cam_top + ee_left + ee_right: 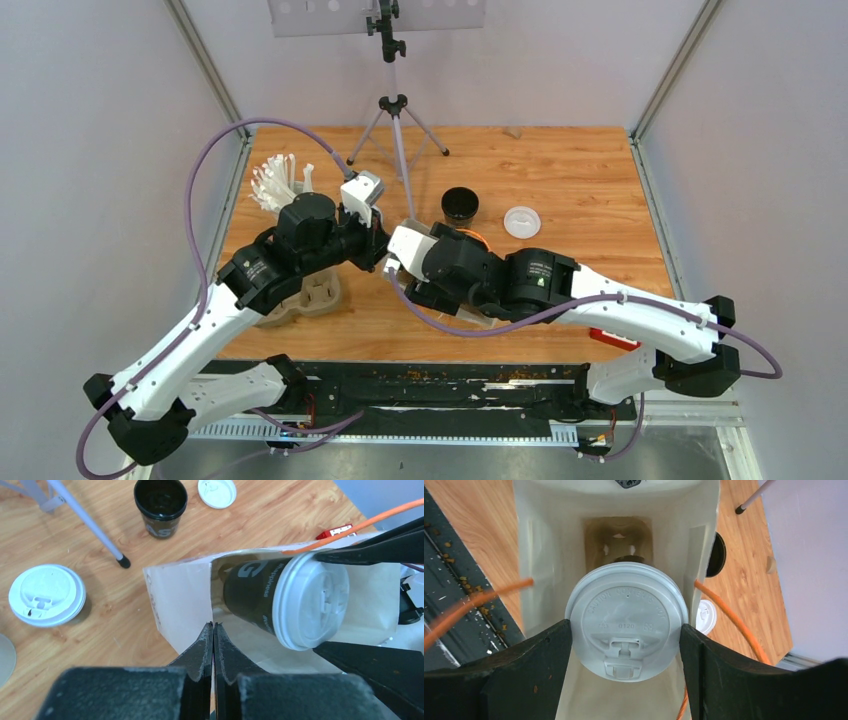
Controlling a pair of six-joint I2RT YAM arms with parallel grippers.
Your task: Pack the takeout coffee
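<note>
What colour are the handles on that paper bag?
Orange. The handles show best in the right wrist view.

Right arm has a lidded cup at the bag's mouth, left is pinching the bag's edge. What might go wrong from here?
1. The left gripper pinches only a thin edge of the bag; if the paper slips, the mouth may sag against the lidded cup.
2. The orange handles run beside the right gripper and could snag as it withdraws.
3. The cup must meet a well of the carrier deep in the bag; off-centre, it may tip.
</note>
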